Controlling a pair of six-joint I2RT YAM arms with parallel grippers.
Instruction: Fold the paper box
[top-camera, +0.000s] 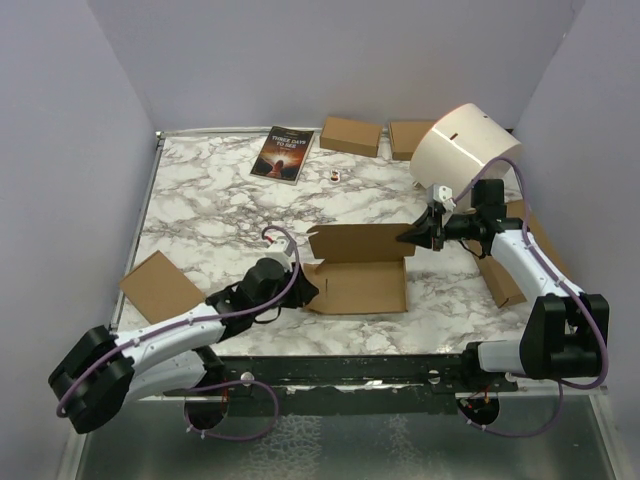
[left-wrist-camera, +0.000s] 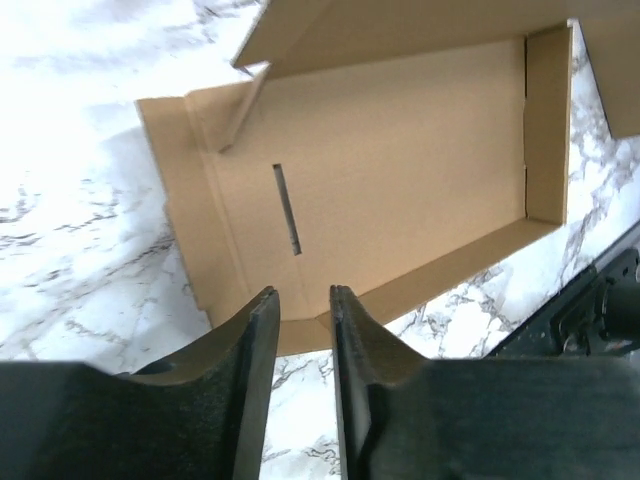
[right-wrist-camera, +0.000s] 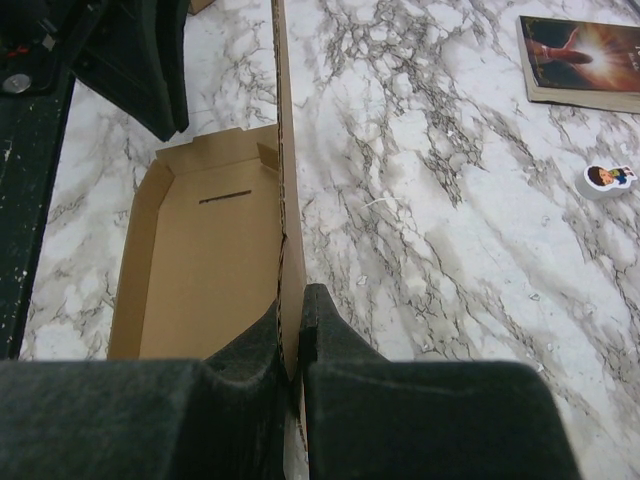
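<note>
The paper box (top-camera: 362, 288) lies open in the middle of the marble table, a shallow brown cardboard tray with low side walls and a slot in its floor (left-wrist-camera: 400, 170). Its large rear panel (top-camera: 360, 242) stands upright along the far side. My right gripper (top-camera: 412, 236) is shut on the right end of that panel, whose thin edge (right-wrist-camera: 290, 180) runs up from between the jaws (right-wrist-camera: 293, 300). My left gripper (top-camera: 306, 290) sits at the box's left end. Its jaws (left-wrist-camera: 300, 292) are slightly apart with nothing between them, just short of the near flap.
A book (top-camera: 283, 153) and two small brown boxes (top-camera: 350, 136) (top-camera: 410, 138) lie at the back. A small white figure (top-camera: 335, 174) is near them. A flat cardboard piece (top-camera: 160, 287) lies at the left, another (top-camera: 500, 282) under the right arm. A white cylinder (top-camera: 462, 150) rests at the back right.
</note>
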